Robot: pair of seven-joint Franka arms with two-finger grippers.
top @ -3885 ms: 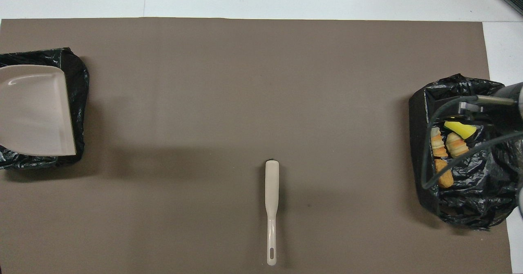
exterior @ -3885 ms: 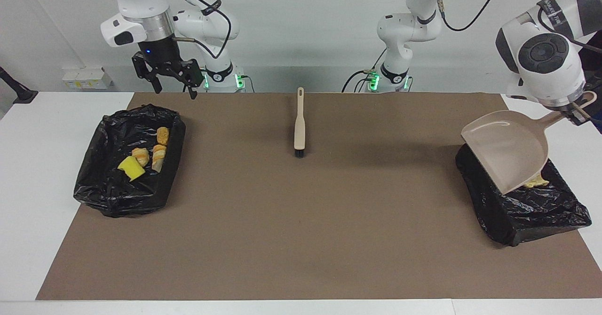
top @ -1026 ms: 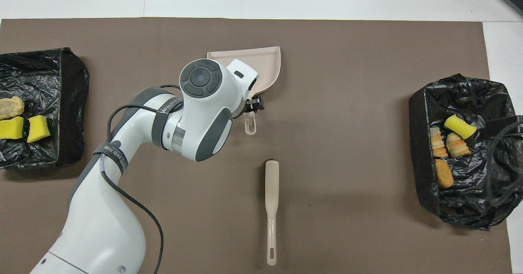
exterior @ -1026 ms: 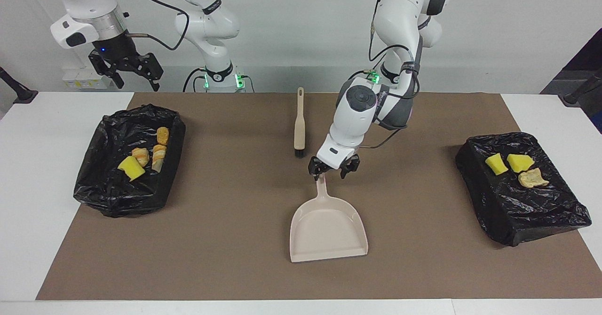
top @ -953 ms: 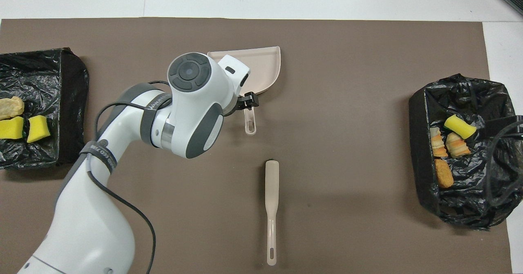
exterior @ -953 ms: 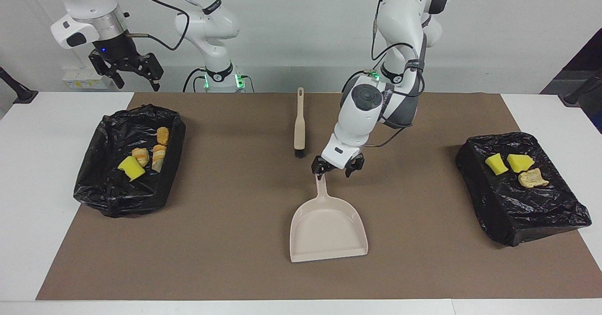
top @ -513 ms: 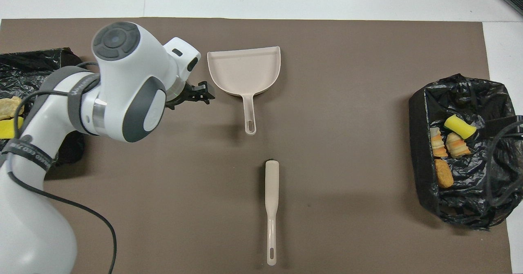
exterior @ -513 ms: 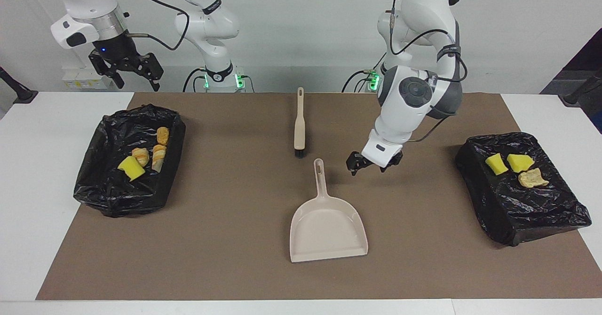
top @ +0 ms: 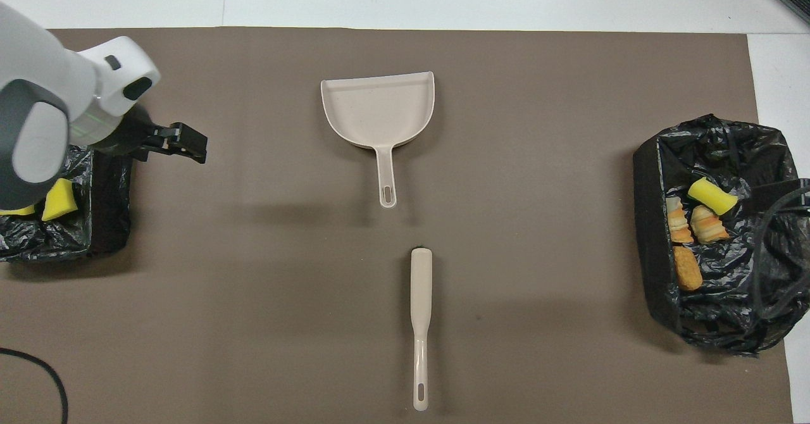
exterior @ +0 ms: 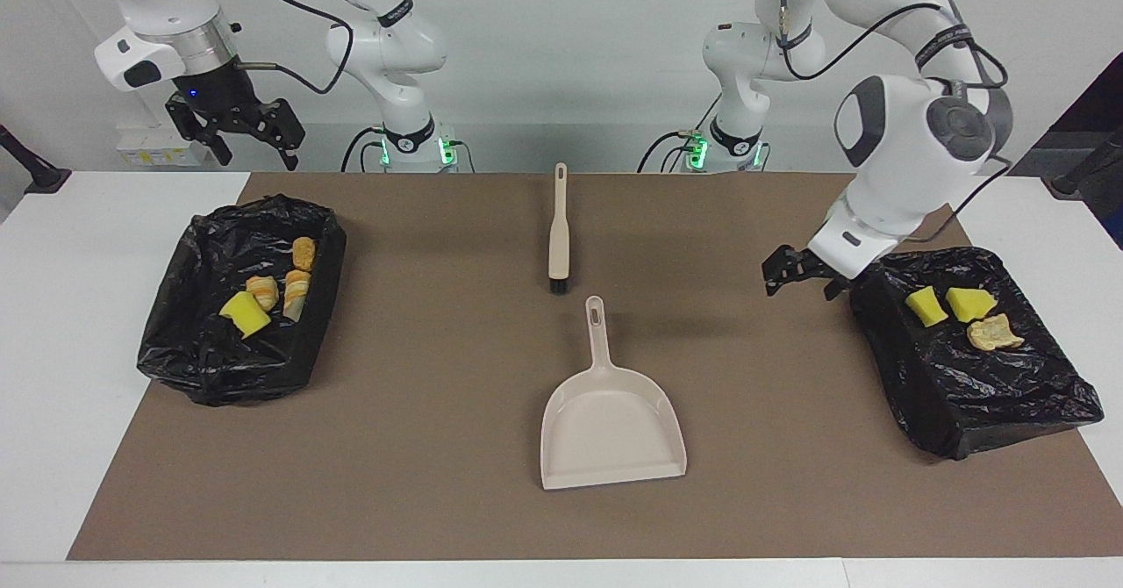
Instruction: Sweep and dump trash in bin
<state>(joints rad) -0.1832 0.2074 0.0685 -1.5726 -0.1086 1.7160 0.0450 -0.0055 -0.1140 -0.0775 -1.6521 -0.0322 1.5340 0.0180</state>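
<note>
The trash lies in two black-lined bins. In the bin (exterior: 202, 369) at the right arm's end are a yellow sponge chunk (exterior: 244, 314) and three bread bits (exterior: 296, 294). The other bin (exterior: 983, 404) holds two yellow chunks (exterior: 926, 305) and a tan bit (exterior: 994, 333). My left gripper (exterior: 794, 274) hangs open and empty over the mat, just beside this bin's edge. High over the table edge near the first bin, my right gripper (exterior: 250, 136) waits open and empty.
A beige dustpan (exterior: 611, 430) lies flat mid-mat, its handle pointing toward the robots. A beige brush (exterior: 559, 237) lies nearer the robots, in line with it. The brown mat (exterior: 421, 500) covers most of the white table.
My left gripper, open, has moved away from the dustpan's handle toward the bin at its own end of the table. The dustpan has moved from over that bin to mid-mat. The right arm has moved a little sideways.
</note>
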